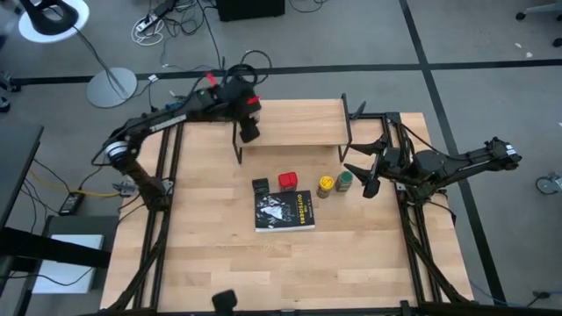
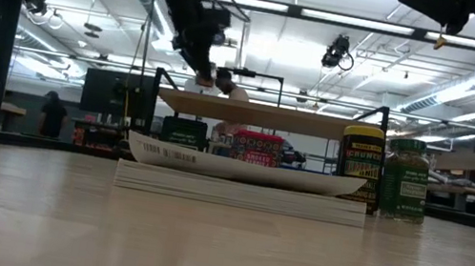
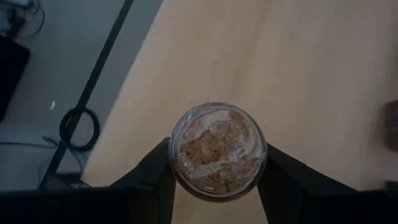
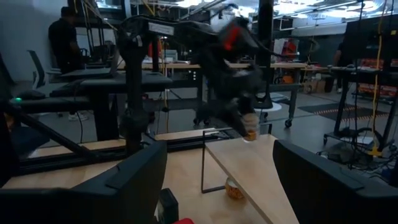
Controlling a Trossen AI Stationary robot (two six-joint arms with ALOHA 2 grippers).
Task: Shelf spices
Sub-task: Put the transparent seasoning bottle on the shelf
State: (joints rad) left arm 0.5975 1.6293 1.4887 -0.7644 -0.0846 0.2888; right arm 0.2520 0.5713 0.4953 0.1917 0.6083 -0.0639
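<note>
While the left gripper (image 3: 217, 186) is clenching its jaws on the pale little jar (image 3: 217, 151) over the shelf (image 1: 294, 123) at its nine o'clock end, it is risking a drop off that edge, and the right gripper (image 1: 364, 171) is waiting with jaws released

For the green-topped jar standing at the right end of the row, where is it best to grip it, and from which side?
Probably grip the green-topped jar across its round body just under the lid, from above or its free right side. It stands upright, the yellow-topped jar close on its left. The open right gripper waits nearby.

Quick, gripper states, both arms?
Left gripper: shut on the pale little jar, above the shelf.
Right gripper: open, holding nothing.
</note>
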